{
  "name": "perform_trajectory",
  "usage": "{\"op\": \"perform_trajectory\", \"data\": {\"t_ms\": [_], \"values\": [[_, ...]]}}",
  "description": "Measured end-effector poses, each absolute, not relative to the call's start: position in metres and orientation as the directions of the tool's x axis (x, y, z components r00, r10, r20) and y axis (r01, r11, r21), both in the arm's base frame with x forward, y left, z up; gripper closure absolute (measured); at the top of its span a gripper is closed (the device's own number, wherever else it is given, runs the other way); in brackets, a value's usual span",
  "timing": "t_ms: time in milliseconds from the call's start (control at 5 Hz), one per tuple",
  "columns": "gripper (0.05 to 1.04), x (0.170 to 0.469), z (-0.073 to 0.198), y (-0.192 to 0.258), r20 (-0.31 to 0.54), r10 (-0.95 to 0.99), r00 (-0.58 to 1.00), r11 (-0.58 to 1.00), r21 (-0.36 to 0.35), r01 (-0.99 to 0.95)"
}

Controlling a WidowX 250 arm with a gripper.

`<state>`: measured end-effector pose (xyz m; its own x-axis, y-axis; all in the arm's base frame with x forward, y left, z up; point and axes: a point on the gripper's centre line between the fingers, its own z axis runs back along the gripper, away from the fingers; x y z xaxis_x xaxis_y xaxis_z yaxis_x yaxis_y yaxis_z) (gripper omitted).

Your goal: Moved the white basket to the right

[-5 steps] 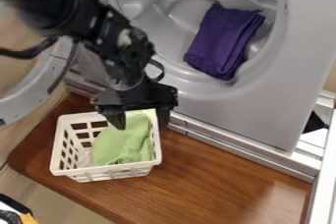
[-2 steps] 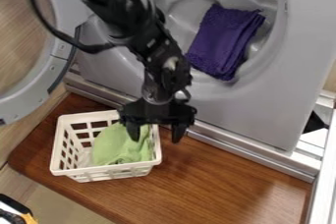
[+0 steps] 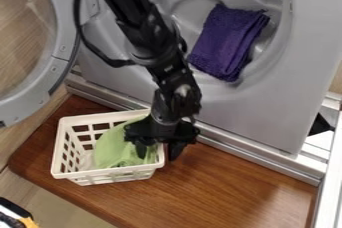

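The white basket (image 3: 107,173) stands upright on the left part of the wooden board, a light green cloth (image 3: 119,150) lying inside it. My gripper (image 3: 159,153) is low over the basket's right wall, open, with one finger on the inner side above the cloth and the other just outside the wall. The gripper's body covers the basket's back right corner. Whether the fingers touch the wall I cannot tell.
Behind the board (image 3: 220,187) rises the grey machine front (image 3: 267,107) with a purple cloth (image 3: 227,42) in its drum. Its round door (image 3: 57,72) hangs open at the left. A white rail (image 3: 327,182) borders the right side.
The gripper has moved right from above the basket's back part, then down to the right wall, with the fingers now straddling it. Basket and cloths have stayed put.
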<state>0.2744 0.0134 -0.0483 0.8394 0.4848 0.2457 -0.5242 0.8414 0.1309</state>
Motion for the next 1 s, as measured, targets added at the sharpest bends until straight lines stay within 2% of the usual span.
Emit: {"op": "perform_trajectory", "data": {"t_ms": [200,400,600,1000], "values": [[0.738,0.274,-0.049,0.013,0.252,0.488,0.836,0.84,0.123,-0.528],[0.899,0.27,-0.047,0.012,0.247,0.486,0.838,0.842,0.123,-0.525],[0.959,0.27,-0.039,0.012,0.252,0.497,0.831,0.839,0.106,-0.534],[0.983,0.269,-0.005,-0.004,0.264,0.501,0.824,0.842,0.074,-0.535]]}}
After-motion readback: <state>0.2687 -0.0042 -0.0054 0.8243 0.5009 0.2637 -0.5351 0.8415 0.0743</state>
